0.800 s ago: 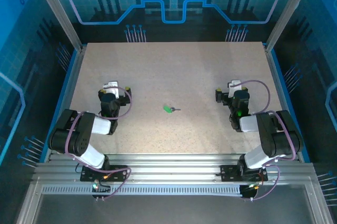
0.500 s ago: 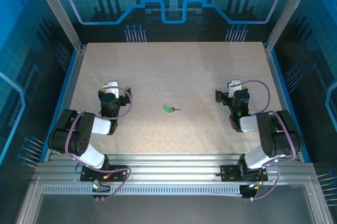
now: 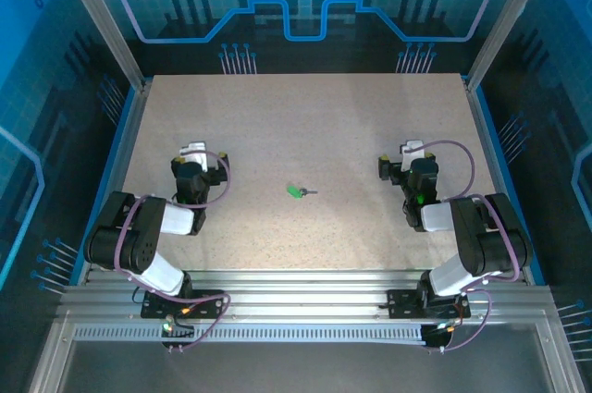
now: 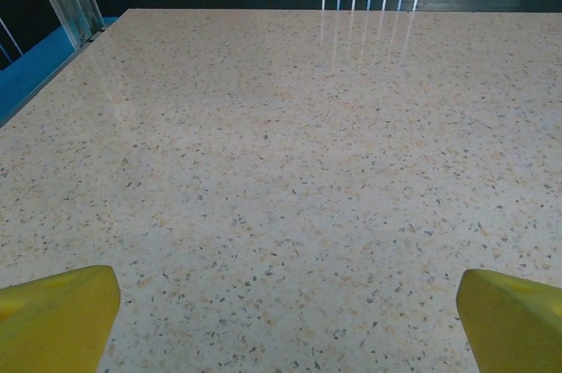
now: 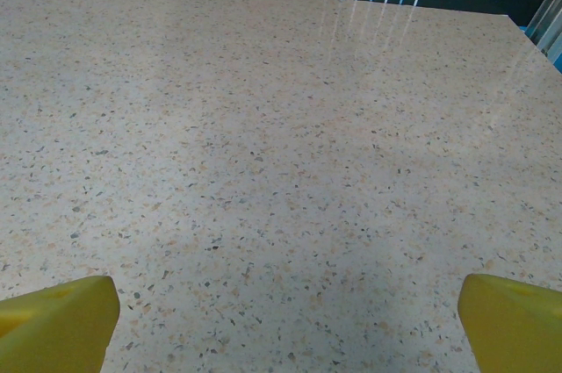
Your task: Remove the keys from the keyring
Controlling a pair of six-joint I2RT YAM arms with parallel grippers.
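A small bunch of keys (image 3: pixel 298 192) lies flat near the middle of the speckled table; one key has a green head, and a dark metal bit sticks out to its right. The keyring is too small to make out apart from them. My left gripper (image 3: pixel 192 158) hovers on the left, well away from the keys. Its yellow fingertips (image 4: pixel 57 316) stand wide apart and open over bare table. My right gripper (image 3: pixel 413 156) sits on the right, about as far from the keys. It is open too, with yellow fingertips (image 5: pixel 514 320) at the frame corners and nothing between them.
The beige speckled table (image 3: pixel 305 125) is bounded by blue-edged walls and metal posts (image 3: pixel 129 69) at the back corners. Both arm bases stand on the ribbed rail (image 3: pixel 296 296) at the near edge.
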